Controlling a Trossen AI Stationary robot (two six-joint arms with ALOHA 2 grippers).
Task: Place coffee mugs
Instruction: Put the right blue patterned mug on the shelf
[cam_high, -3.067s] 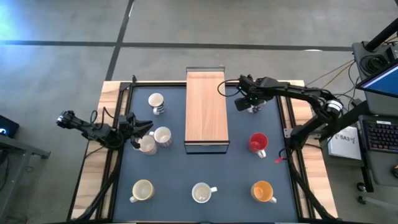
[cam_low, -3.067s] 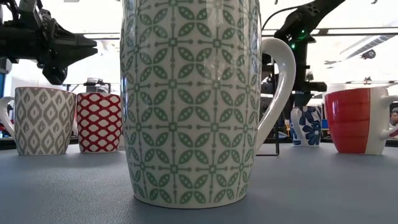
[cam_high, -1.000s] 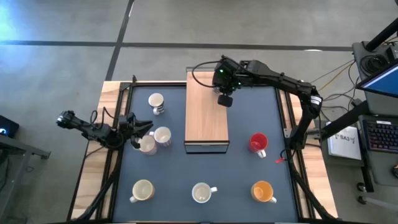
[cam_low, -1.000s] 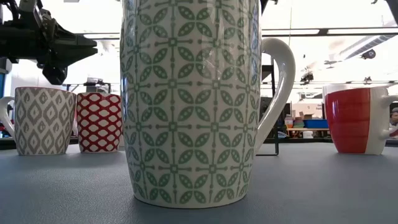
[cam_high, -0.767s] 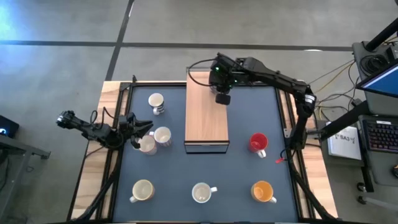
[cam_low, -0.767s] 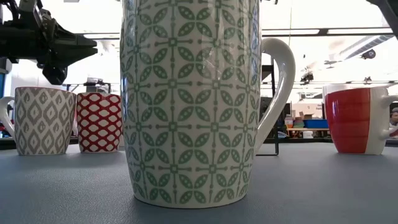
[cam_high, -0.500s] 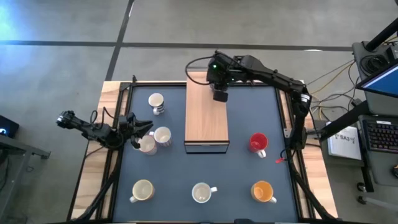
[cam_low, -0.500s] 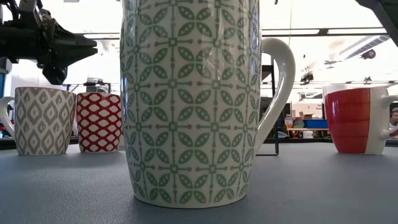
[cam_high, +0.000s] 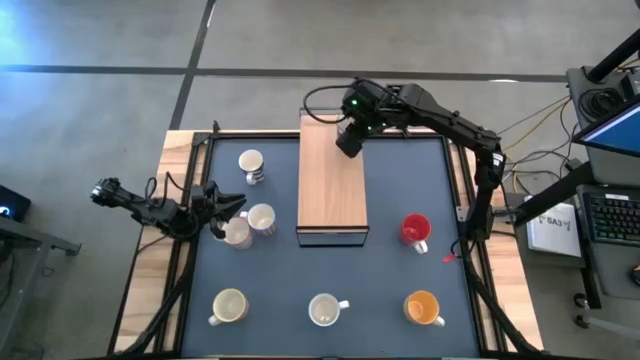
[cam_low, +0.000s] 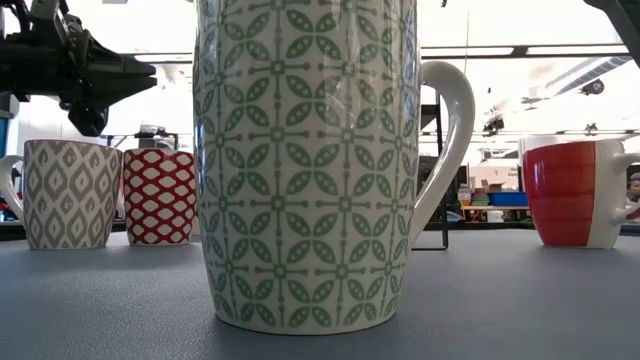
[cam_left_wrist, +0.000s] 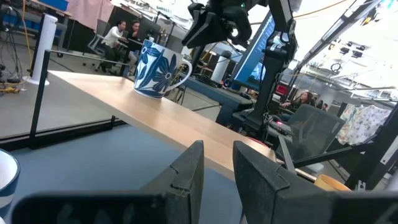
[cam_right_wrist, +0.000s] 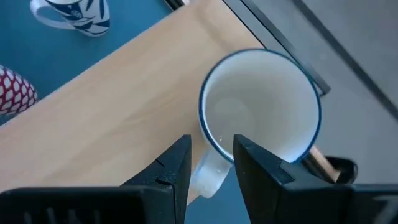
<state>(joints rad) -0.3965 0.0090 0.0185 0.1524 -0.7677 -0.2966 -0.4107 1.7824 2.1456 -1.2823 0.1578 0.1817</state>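
A white mug with blue flowers (cam_left_wrist: 157, 70) stands upright on its base at the far right corner of the wooden board (cam_high: 333, 190). My right gripper (cam_right_wrist: 211, 142) hovers over it, open by a narrow gap, with one finger outside the rim by the handle (cam_right_wrist: 205, 175) and one over the inside. In the high view this gripper (cam_high: 345, 145) hides the mug. My left gripper (cam_high: 225, 212) waits at the table's left, slightly open, beside two pale mugs (cam_high: 262, 218) (cam_high: 237, 232). The other mugs stand on the table, among them a red one (cam_high: 415, 230) and an orange one (cam_high: 423, 307). My right gripper comes at the blue-flowered mug from above, slanting, its fingers on either side of the rim (cam_right_wrist: 204, 127) next to the handle. White interior shows between the wall and the inner finger (cam_right_wrist: 249, 163). Whether either finger touches the wall, I cannot tell.
A banded mug (cam_high: 250, 163) stands at the far left, and two pale mugs (cam_high: 230, 305) (cam_high: 325, 310) stand along the near edge. A green-patterned mug (cam_low: 310, 160) fills the low view. The board's middle and near half are bare wood. People sit in the room beyond.
The blue-flowered mug stood on the table right of the board three seconds ago and has left the low view. In the last second my right gripper has drifted over the board, a little left and toward the far edge. The left arm has kept still.
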